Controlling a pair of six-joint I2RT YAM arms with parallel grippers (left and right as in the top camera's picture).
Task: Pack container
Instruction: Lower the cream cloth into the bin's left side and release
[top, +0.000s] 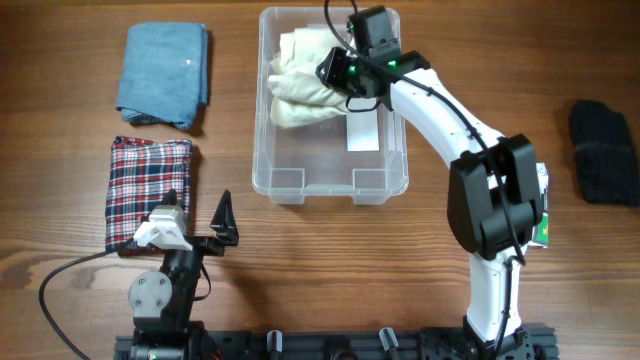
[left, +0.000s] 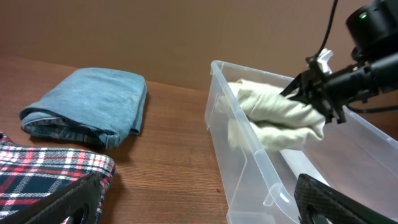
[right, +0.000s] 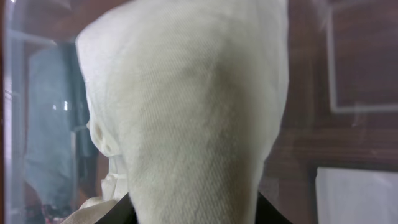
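Note:
The clear plastic container (top: 330, 186) stands at the top middle of the table, and its near corner (left: 249, 162) shows in the left wrist view. A folded cream cloth (top: 298, 80) lies in its far left part. My right gripper (top: 338, 76) reaches into the container and is shut on the cream cloth (right: 186, 106), which fills the right wrist view between the jaws (right: 193, 214). From the left wrist the right gripper (left: 306, 88) pinches the cloth (left: 273, 115) above the container floor. My left gripper (top: 200, 213) stands open near the front left, empty (left: 199, 208).
A folded blue denim piece (top: 163, 75) lies at the back left, also (left: 87, 106). A red plaid cloth (top: 147, 190) lies next to the left gripper. A dark cloth (top: 603, 152) sits at the far right. A white label (top: 362, 130) lies on the container floor.

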